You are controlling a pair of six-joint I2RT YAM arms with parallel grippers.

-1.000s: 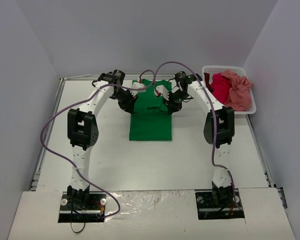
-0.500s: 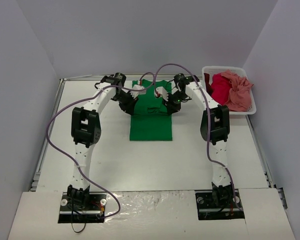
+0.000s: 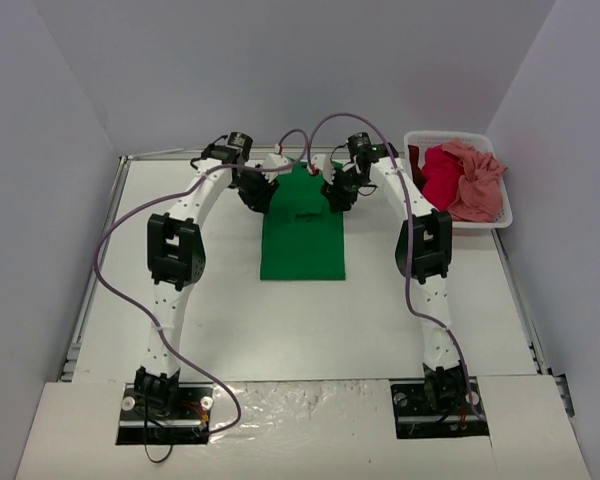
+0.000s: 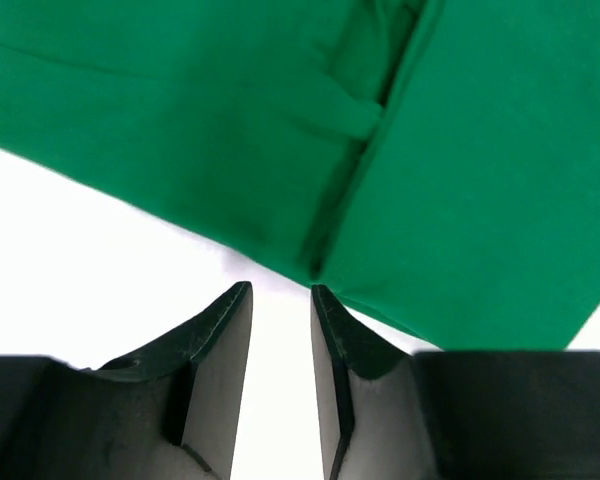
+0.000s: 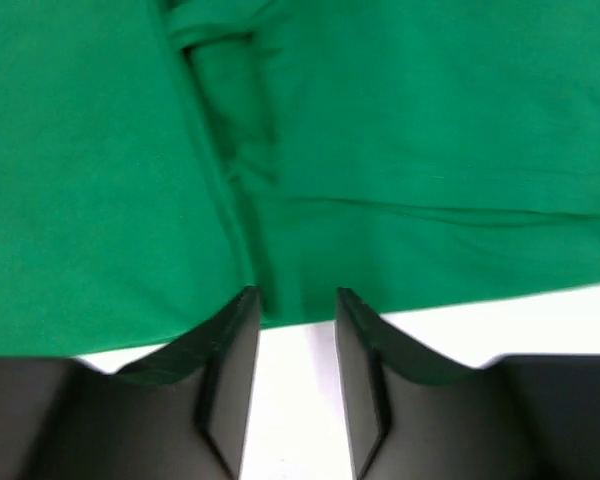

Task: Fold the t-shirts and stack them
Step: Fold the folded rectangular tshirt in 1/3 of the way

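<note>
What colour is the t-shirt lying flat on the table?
The soft cloth t-shirt is plain bright green; clearest from top external.

Bright, even light from above, only faint shadows; through my wrist cameras the shirt [image 5: 430, 120] looks softly blurred.

left tool [image 4: 280, 288] narrowly parted, low | right tool [image 5: 297, 292] narrowly parted, low

— Any writing to read here?
— None. The green t-shirt [image 3: 302, 250] has a small dark mark [image 3: 305, 214] near its middle in the top view, but it is too small to make out as letters.
— And the wrist views?
— Only plain green cloth and white desk [image 4: 80, 250]. Nothing legible.
</note>
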